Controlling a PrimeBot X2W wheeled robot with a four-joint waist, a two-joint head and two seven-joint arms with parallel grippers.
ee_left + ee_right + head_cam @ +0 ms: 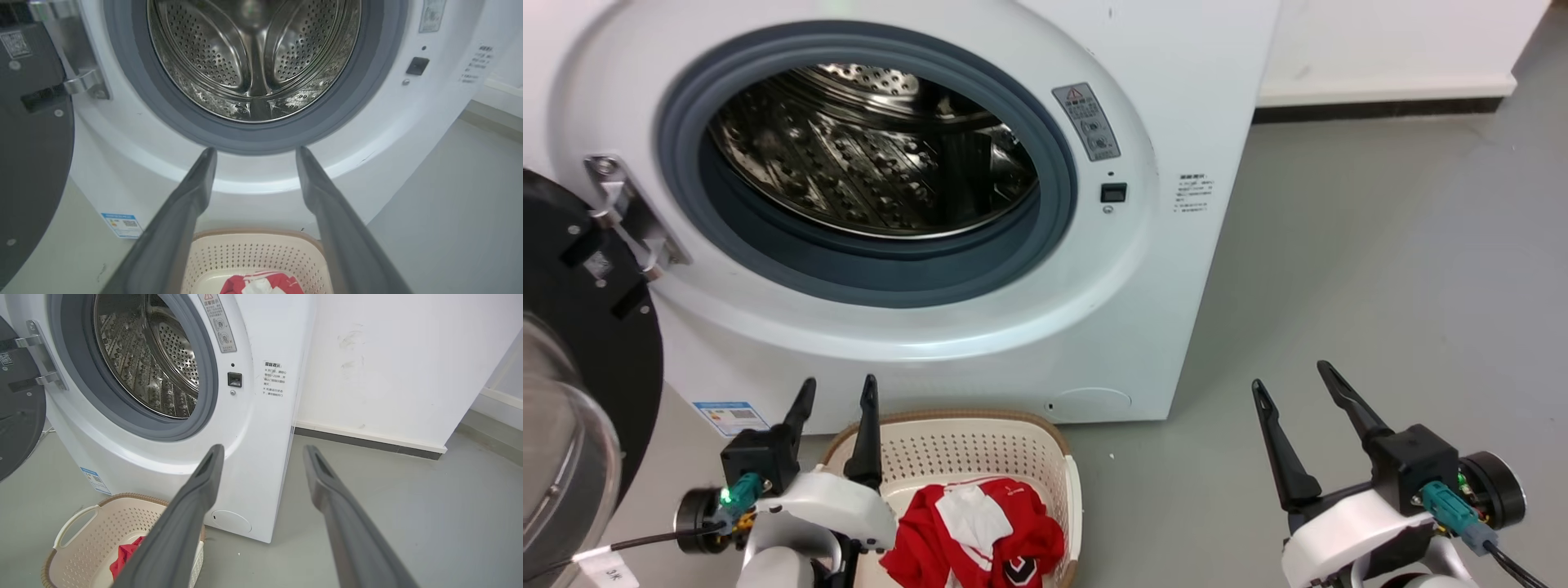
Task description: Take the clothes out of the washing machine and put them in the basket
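Left tool and right tool gape empty; clothes lie in basket by washing machine

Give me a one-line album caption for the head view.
Red clothes lie in the basket before the open washing machine, with the left gripper and right gripper open.

The washing machine is white, with a grey gasket and perforated steel drum. Left door: black rim. Near basket: cream, perforated, brown woven-look rim. Its clothes: red, white panels, black-and-white print.
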